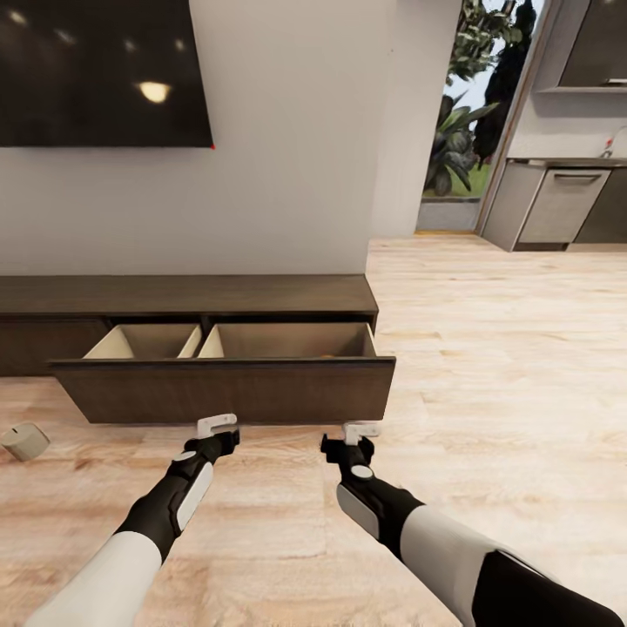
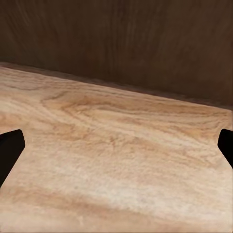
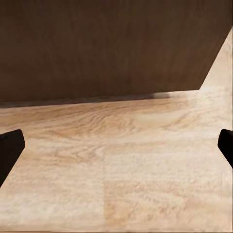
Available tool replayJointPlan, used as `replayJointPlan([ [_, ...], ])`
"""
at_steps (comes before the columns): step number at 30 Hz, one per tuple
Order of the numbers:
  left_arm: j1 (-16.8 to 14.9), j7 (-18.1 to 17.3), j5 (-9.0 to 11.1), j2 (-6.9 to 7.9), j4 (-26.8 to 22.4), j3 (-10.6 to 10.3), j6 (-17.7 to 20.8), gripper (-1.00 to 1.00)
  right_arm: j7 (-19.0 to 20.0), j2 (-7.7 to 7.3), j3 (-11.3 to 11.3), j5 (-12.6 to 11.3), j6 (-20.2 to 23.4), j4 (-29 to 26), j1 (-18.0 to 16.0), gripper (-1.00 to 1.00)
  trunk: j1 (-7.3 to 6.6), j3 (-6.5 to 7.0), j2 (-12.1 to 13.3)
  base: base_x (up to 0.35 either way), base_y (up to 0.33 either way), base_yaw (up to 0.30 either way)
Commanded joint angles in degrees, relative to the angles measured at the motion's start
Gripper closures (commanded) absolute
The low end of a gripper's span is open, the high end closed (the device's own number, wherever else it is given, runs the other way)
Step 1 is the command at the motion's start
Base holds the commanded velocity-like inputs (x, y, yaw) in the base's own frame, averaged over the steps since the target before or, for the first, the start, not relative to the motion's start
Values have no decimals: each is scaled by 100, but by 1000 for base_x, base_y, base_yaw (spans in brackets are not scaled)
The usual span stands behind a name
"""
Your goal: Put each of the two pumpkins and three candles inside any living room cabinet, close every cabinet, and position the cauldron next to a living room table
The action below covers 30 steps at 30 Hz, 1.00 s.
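Observation:
The long dark brown cabinet (image 1: 187, 296) stands against the wall with its wide drawer (image 1: 222, 390) pulled out, showing two pale beige compartments. One beige-grey candle (image 1: 24, 441) stands upright on the floor left of the drawer. My left gripper (image 1: 216, 427) and right gripper (image 1: 360, 430) hover just in front of the drawer front, both open and holding nothing. In the wrist views the left gripper (image 2: 116, 150) and right gripper (image 3: 116, 150) face that dark front (image 2: 126, 43) (image 3: 107, 48) over bare floor. A sliver of one orange pumpkin shows in the right compartment; the other pumpkin, cauldron and table are out of view.
A black TV (image 1: 100, 70) hangs on the wall above the unit. To the right, a glass door with plants (image 1: 470, 113) and grey kitchen cabinets (image 1: 557, 205) stand beyond open wood floor (image 1: 505, 366).

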Motion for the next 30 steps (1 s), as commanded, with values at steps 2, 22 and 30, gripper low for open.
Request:
replayJointPlan([
  [2, -2, 48, 32, 7, -8, -21, 20, -100, -26, 5, 49, -55, -51, 85, -6, -100, 3, -50, -5, 0, 0, 0],
  [22, -2, 34, -127, 9, -6, -49, -92, -100, -26, 25, 234, -58, -439, 166, -6, -100, 52, -471, -31, 0, 0, 0],
  [30, 6, 10, -136, -3, -6, -51, -117, -100, -26, 26, 234, -58, -441, 166, -3, -100, 52, -471, -31, 7, 0, 0],
])
